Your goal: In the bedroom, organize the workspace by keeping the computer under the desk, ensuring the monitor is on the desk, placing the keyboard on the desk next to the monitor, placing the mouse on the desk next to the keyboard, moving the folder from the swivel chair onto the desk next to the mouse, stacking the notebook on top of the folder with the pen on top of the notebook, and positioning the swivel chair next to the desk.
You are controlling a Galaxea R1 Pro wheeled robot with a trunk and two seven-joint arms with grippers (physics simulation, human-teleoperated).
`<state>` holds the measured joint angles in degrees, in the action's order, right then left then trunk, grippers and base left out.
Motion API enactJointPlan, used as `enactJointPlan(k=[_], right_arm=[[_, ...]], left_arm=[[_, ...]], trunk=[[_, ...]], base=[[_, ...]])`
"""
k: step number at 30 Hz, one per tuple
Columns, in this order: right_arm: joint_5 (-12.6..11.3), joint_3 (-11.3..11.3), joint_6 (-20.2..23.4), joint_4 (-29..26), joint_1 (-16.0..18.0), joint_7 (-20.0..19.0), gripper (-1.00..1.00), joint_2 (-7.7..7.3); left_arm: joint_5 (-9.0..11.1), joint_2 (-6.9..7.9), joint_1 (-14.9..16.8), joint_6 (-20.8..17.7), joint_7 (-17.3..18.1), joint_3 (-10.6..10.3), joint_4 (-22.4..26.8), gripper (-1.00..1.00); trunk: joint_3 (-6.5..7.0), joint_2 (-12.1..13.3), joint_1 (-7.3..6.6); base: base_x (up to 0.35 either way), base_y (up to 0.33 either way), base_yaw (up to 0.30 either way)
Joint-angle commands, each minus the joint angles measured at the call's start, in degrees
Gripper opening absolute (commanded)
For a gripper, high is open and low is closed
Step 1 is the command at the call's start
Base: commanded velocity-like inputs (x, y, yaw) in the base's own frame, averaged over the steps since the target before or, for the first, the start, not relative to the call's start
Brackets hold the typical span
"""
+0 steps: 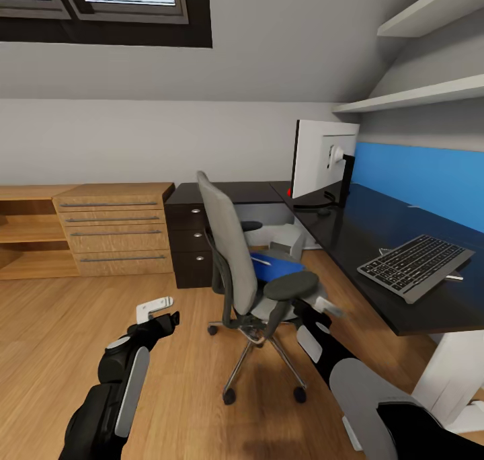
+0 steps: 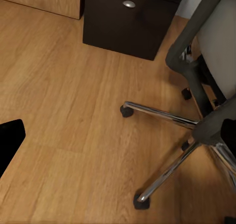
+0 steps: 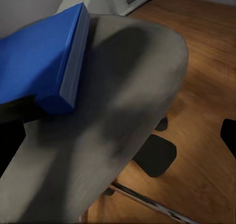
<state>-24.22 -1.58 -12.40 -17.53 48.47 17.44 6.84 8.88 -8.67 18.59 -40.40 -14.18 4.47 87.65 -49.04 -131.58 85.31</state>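
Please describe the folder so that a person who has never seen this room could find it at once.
Start from the long black-topped desk along the blue wall, then look at the grey swivel chair in front of it. The folder lies flat on the chair's seat. It is the one bright blue, slab-like thing on the grey padding.

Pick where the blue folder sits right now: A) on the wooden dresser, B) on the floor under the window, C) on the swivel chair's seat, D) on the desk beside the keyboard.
C: the blue folder lies on the grey seat of the swivel chair, not on the desk.
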Motion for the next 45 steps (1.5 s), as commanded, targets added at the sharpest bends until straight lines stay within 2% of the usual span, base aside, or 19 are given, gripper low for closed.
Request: enactJointPlan(k=[1,3,6,14,18,22,34,45], right_arm=[[-0.3,-0.1,-0.2,0.0,0.0,-1.3,1.00,0.03],[-0.4,-0.1,-0.2,0.2,0.0,-3.3,1.00,0.07],[-0.4,-0.1,-0.1,0.3,0.0,-4.3,1.00,0.10],[-0.1,0.2,0.2,0.3,0.0,-3.2,1.00,0.18],[0.0,0.2,3.8,0.2,0.0,-3.1,1.00,0.14],[-0.2,0.0,5.2,0.1,0.0,-3.4,1.00,0.12],[-0.8,-0.4,5.4,-0.1,0.0,-4.1,1.00,0.17],[-0.8,-0.4,5.4,0.1,0.0,-4.1,1.00,0.19]], left_arm=[[0.6,-0.03,0.0,-0.2,-0.4,0.1,0.1,1.00],[0.7,-0.05,0.0,-0.2,-0.4,0.1,0.1,1.00],[0.7,-0.10,0.0,-0.2,-0.4,0.1,0.1,1.00],[0.7,-0.12,0.0,-0.2,-0.4,0.0,0.0,1.00],[0.7,-0.12,0.0,-0.2,-0.4,0.0,0.0,1.00],[0.7,-0.12,0.0,-0.2,-0.4,0.0,0.0,1.00],[0.7,-0.27,0.0,-0.1,-0.4,-0.1,-0.2,1.00],[0.7,-0.21,0.0,-0.1,-0.4,0.0,-0.2,1.00]], trunk=[[-0.06,0.0,-0.01],[-0.06,0.0,-0.01],[-0.06,0.0,-0.01],[-0.06,0.0,-0.01],[-0.06,0.0,-0.01],[-0.06,0.0,-0.01],[-0.06,0.0,-0.01],[-0.06,0.0,-0.01]], base=[[0.000,0.000,0.000],[0.000,0.000,0.000],[-0.002,0.009,0.000],[-0.089,0.173,0.000],[-0.015,0.023,0.000],[-0.003,0.005,0.000],[0.000,0.000,0.002],[0.000,0.000,0.231]])
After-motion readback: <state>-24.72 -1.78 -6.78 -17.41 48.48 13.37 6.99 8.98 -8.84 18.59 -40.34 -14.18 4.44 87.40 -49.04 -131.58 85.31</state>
